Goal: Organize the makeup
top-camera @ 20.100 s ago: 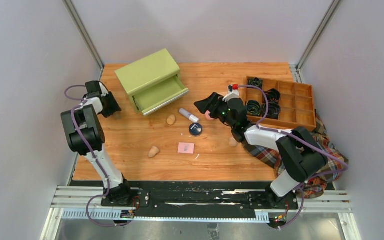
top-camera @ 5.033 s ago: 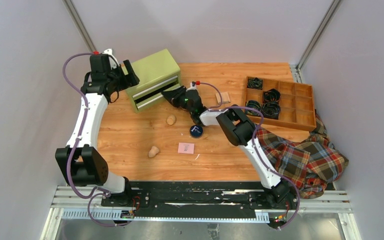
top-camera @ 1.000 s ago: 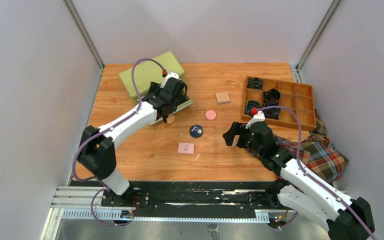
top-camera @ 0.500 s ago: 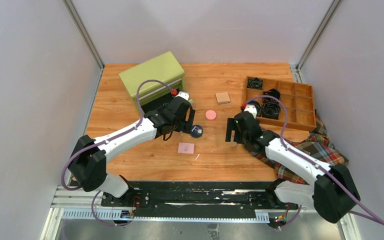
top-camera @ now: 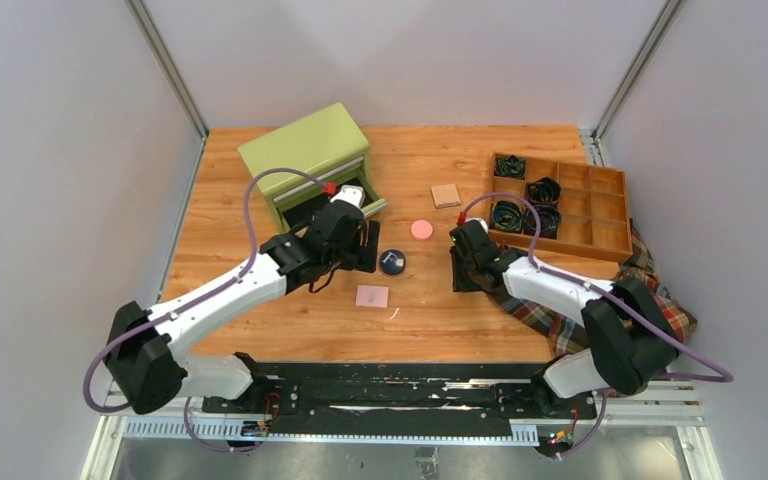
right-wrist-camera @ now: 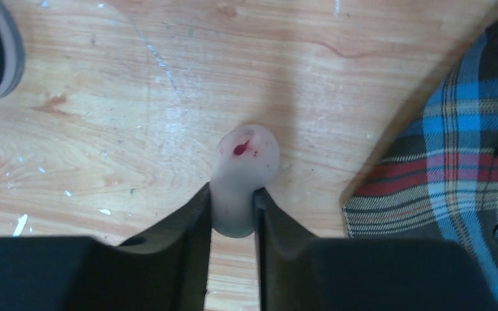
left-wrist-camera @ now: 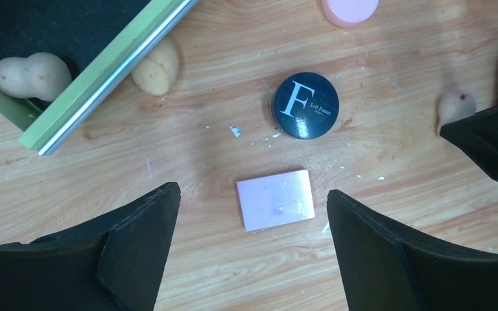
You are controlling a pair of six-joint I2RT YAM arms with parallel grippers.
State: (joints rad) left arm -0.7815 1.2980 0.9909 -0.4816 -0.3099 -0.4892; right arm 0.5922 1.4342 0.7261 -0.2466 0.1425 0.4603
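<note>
1. The green drawer box [top-camera: 305, 150] stands at the far left of the table [top-camera: 260, 290] with its drawer pulled out. One tan sponge [left-wrist-camera: 31, 74] lies inside the drawer, and a second sponge [left-wrist-camera: 155, 68] lies on the wood right against the drawer's front.
2. The left gripper [top-camera: 365, 250] hovers with its jaws spread wide and holds nothing. It is behind the pink square pad [left-wrist-camera: 275, 199], not over it.
3. The navy compact [left-wrist-camera: 305, 105] lies just beyond the pad, apart from it. The pink disc [top-camera: 421, 229] lies farther back, and the tan square [top-camera: 446, 195] behind that.
4. The right gripper [right-wrist-camera: 232, 194] is clamped on the red-stained sponge [right-wrist-camera: 246, 152], down at the wood, beside the plaid cloth [right-wrist-camera: 441, 129].
5. The wooden tray [top-camera: 605, 212] at the far right holds black coiled bands [top-camera: 507, 213].
</note>
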